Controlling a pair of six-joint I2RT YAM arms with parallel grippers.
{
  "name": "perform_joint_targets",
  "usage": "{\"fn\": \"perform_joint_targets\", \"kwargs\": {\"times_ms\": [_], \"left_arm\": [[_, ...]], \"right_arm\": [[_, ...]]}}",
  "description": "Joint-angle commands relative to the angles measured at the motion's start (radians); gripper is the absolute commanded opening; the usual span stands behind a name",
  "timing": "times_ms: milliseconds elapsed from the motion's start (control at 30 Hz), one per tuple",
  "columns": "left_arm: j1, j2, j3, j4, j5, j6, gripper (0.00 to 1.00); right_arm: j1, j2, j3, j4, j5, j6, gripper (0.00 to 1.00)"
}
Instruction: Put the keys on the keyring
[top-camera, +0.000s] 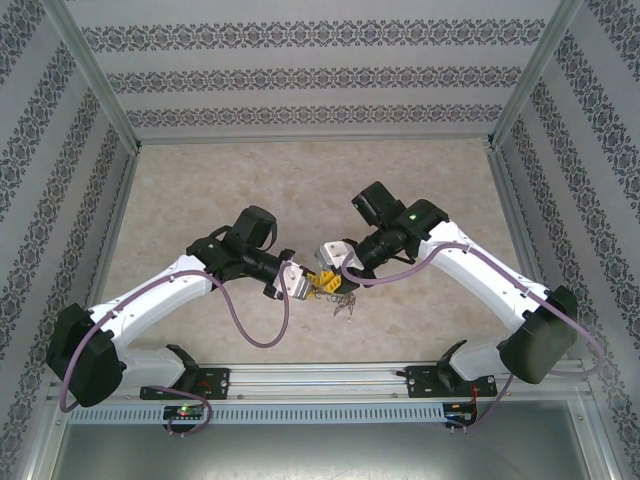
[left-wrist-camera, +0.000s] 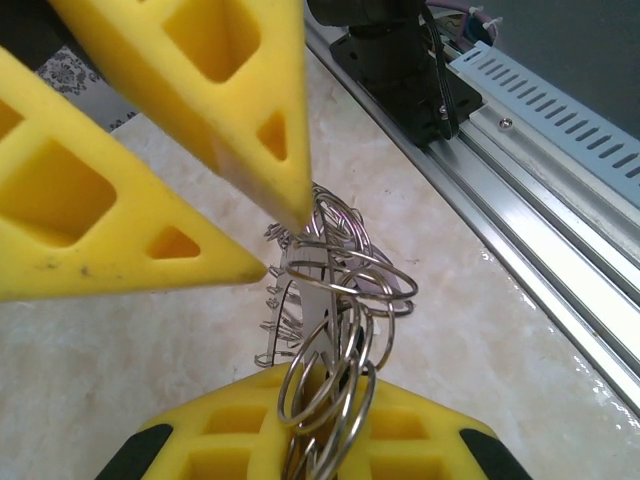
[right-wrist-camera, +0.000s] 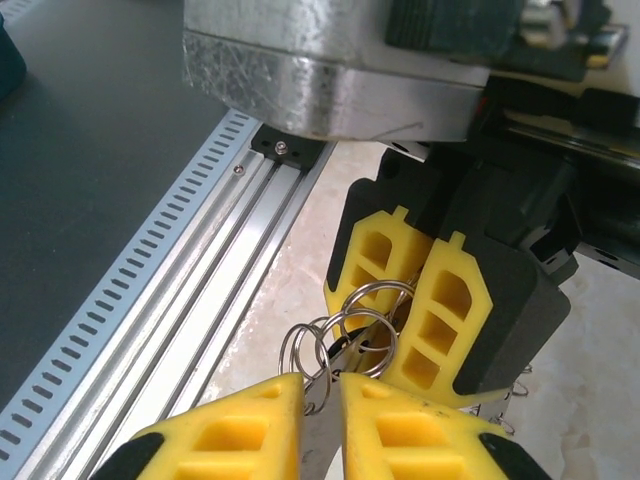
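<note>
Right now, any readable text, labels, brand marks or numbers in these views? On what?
No readable text in any view.
Walls: ornamental pattern, no letters.
Left gripper fingers, aluminium rail, slotted duct: unmarked.
Small board at the left arm base: lights show, any print too small to read.
</note>
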Motion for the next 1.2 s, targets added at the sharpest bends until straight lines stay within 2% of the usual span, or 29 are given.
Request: {"fn": "perform_joint_targets", "kwargs": {"times_ms": [0,100,400,500,700,900,1167], "left_arm": [[0.010,0.010,0.036,-0.028,0.073,-0.002,0.00],[0.010,0.013,0.036,-0.030,0.071,0.002,0.00],[0.010,0.015,0.038,-0.015,0.061,-0.011,0.00],[0.010,0.017,0.040,-0.016,0.063,-0.011,0.00],[0.010,0.019,0.038,-0.020,0.067,-0.010,0.00],[0.012,0.017,0.033,-0.027,0.073,-0.011,0.00],[0.037,-0.013,0.007,0.003,0.103,-0.052,0.00]], "right_arm": [[0.017,0.000,-0.001,0.005,-0.021,-0.006,0.23],[0.019,0.010,0.010,-0.005,-0.037,0.020,0.34],[0.042,0.067,0.011,-0.039,-0.053,0.061,0.34],[0.048,0.077,0.016,-0.040,-0.058,0.062,0.29],[0.048,0.073,0.019,-0.043,-0.040,0.039,0.07],[0.035,0.057,0.015,-0.051,-0.063,0.028,0.00],[0.000,-0.022,-0.061,0.054,-0.088,0.051,0.00]]}}
